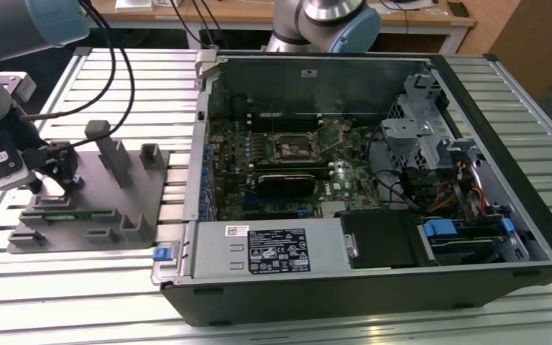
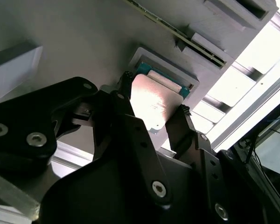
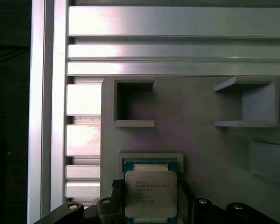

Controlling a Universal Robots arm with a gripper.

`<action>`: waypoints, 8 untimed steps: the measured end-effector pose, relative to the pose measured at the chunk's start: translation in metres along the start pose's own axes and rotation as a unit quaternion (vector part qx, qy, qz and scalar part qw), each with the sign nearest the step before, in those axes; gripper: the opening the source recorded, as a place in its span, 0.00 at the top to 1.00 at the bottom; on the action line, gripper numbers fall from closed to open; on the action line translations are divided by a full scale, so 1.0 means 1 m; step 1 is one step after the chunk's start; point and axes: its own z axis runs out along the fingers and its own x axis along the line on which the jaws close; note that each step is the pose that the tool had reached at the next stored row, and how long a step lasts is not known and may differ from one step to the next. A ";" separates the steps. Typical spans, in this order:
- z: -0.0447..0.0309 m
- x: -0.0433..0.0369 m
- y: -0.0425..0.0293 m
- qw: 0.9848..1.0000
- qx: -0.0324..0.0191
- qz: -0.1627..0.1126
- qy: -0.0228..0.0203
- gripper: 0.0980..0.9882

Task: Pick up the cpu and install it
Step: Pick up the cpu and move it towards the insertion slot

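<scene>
The cpu (image 2: pixel 155 105) has a pale, silvery metal top with a smooth, softly gleaming finish, and its rim is teal-green board. The gripper (image 2: pixel 154 93) is matt black, its screws (image 2: pixel 158 188) bright metal. The fixture (image 3: pixel 196 140) is smooth, matt grey plastic. The table (image 1: pixel 75 287) is ribbed metal with a satin sheen, and the computer case (image 1: pixel 353 302) is dull, dark metal.

faint print on cpu (image 3: pixel 150 193), unreadable

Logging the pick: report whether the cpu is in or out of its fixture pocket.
In, apparently: the cpu lies within the grey fixture's pocket rim, the gripper closed on its sides.
</scene>
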 end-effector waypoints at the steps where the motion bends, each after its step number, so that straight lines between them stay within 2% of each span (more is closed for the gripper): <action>1: -0.0004 0.0000 0.0000 1.000 0.000 0.000 0.000 0.50; 8: -0.0023 0.0008 0.0002 1.000 0.000 0.000 0.000 0.50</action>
